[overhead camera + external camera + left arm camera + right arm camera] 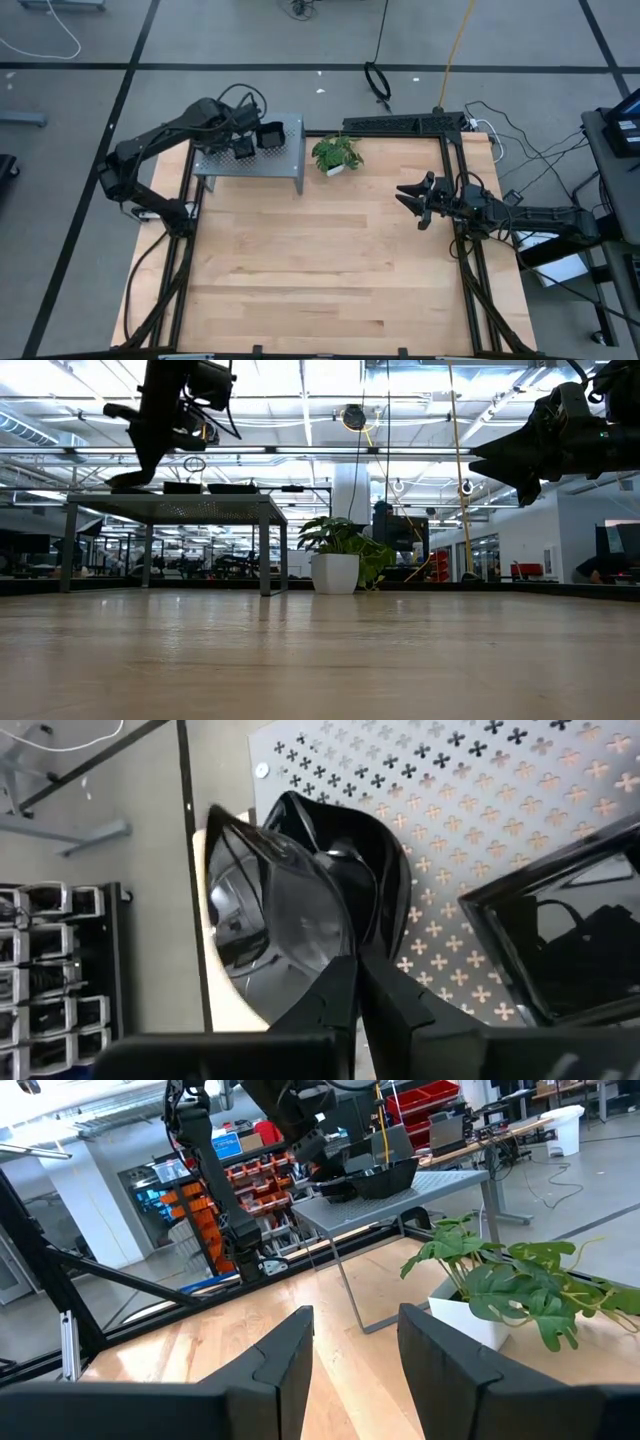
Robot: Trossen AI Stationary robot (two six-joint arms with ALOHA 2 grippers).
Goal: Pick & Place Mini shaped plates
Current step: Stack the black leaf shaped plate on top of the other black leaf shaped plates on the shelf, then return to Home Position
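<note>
Two dark fingers [370, 1010] of the left gripper [358, 982] fill the bottom of the left wrist view, and I see them pressed together on the edge of a glossy black plate [300, 890]. This plate lies on the perforated grey shelf [480, 790], near its corner, and part of it reaches over the shelf edge. A second plate [560, 940], with a straight rim, is cut off at the right of that frame, so I cannot tell its full shape.

From above, the shelf [285, 160] stands in the upper left of the wooden table [320, 270], and the left gripper [243, 140] is over it. I count only two or three dark plates [270, 134] there; they are small and partly hidden under the arm.

At the right edge of the table the right gripper [414, 198] hangs in the air with its jaws apart and nothing between them. The small potted plant [337, 155] stands just right of the shelf, between the two arms.

The middle and lower part of the table is bare wood. A black frame runs along its left, right and far edges.
</note>
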